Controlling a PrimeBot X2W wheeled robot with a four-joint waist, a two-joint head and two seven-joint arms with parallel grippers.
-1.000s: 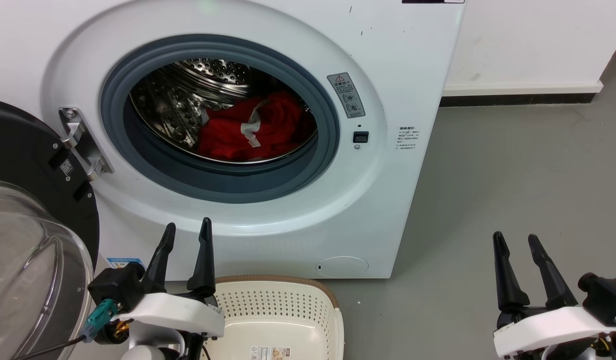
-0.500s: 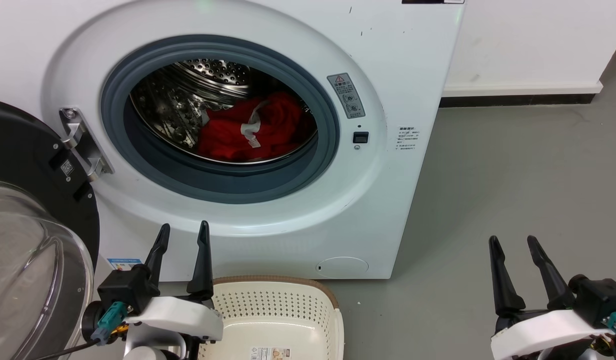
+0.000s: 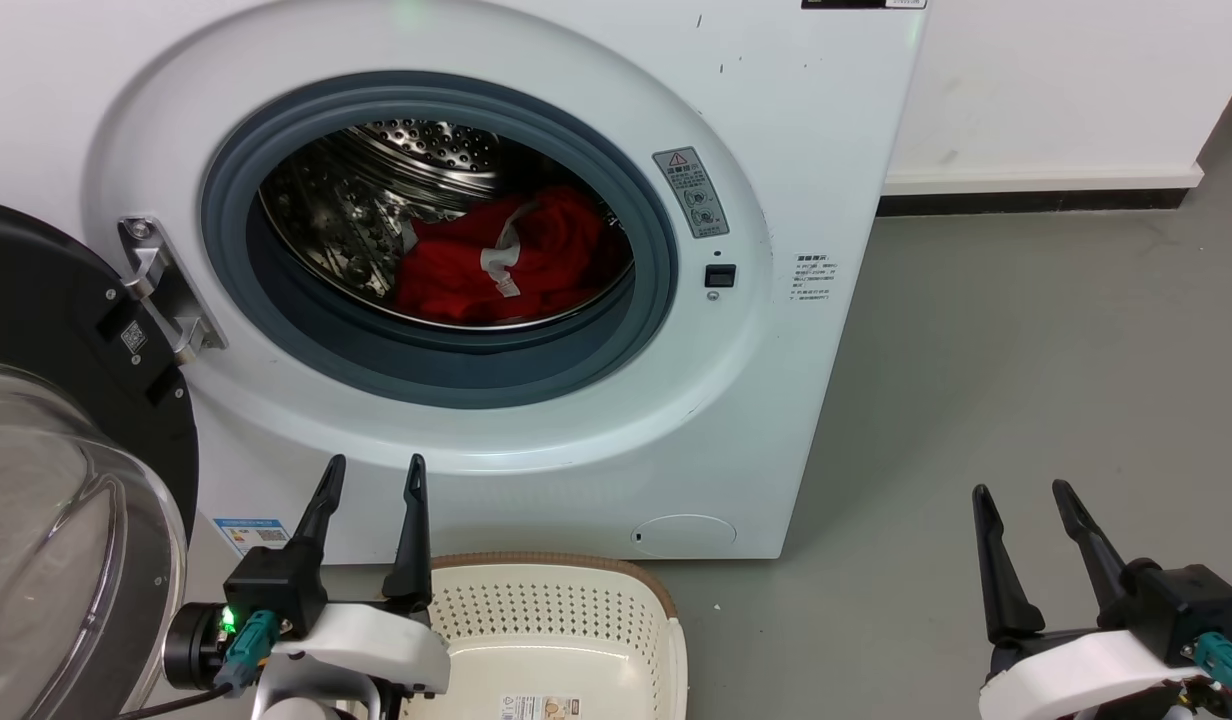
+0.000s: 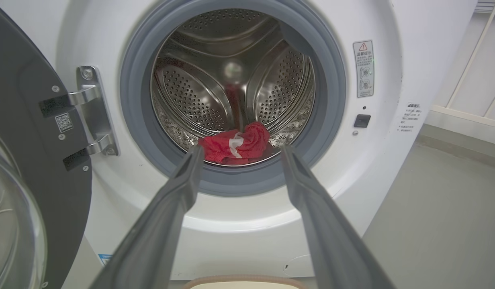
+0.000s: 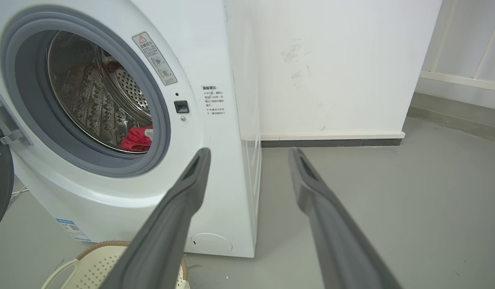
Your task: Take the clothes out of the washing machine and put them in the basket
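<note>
The left hand [image 3: 375, 460] is spread wide and empty, its two fingers upright before the lower front of the washing machine [image 3: 796, 150]. The right hand [image 3: 1020, 488] is just as wide and empty, over bare floor [image 3: 1026, 350] off the machine's right corner.

Against a second ago, the left hand has sunk a little and squared up. Its fingers now stand near parallel, and its wrist has slid toward the basket [image 3: 546, 562]. The right hand has dropped slightly and drifted left. Nothing else has shifted.

In the left wrist view the fingers now bracket the clothes [image 4: 237, 145], so I judge this arm is lining up for a reach through the grey door ring [image 3: 276, 330]. No grasp has begun.

Just beside the left hand, the basket stands on the floor against the foot of the machine, holding nothing but its paper label [image 3: 541, 707]. The door [image 3: 36, 300] hangs open at the left.

The clothes lie in a red heap at the bottom of the drum [image 3: 356, 220], toward its right side, behind the front lip. Whether that heap is one garment or several I cannot tell from here.
</note>
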